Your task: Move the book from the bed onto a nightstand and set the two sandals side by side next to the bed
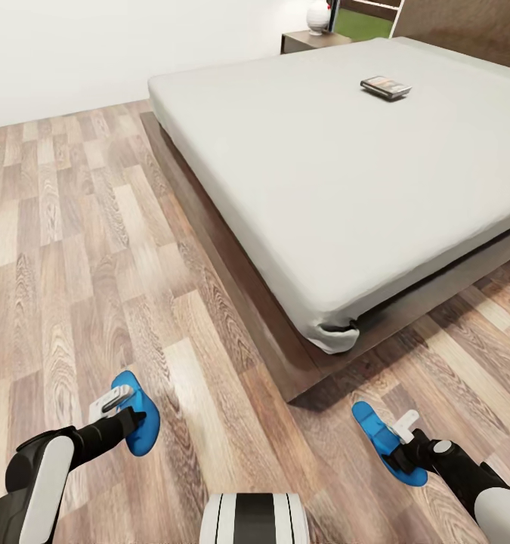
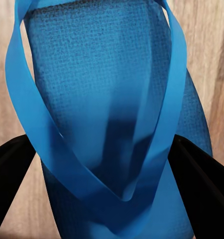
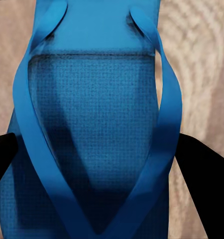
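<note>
I see two bright blue sandals low over the wood floor off the bed's foot corner. My left gripper (image 1: 131, 420) is shut on the left sandal (image 1: 143, 432); its black fingers (image 2: 7, 174) press that sandal (image 2: 102, 89) from both sides. My right gripper (image 1: 400, 447) is shut on the right sandal (image 1: 375, 431), whose sole (image 3: 92, 109) sits between the fingers (image 3: 201, 169). The book (image 1: 386, 87) lies flat on the bed's pale mattress (image 1: 323, 174), far from both grippers. The dark nightstand (image 1: 304, 40) with a white lamp base (image 1: 318, 15) stands beyond the bed's far side.
The bed's dark wooden frame (image 1: 232, 257) juts out along the floor, its corner (image 1: 292, 385) between the two arms. Plank floor (image 1: 73, 249) stretches open to the left up to the white wall (image 1: 96, 53). A window strip with grass (image 1: 364, 23) shows at the top.
</note>
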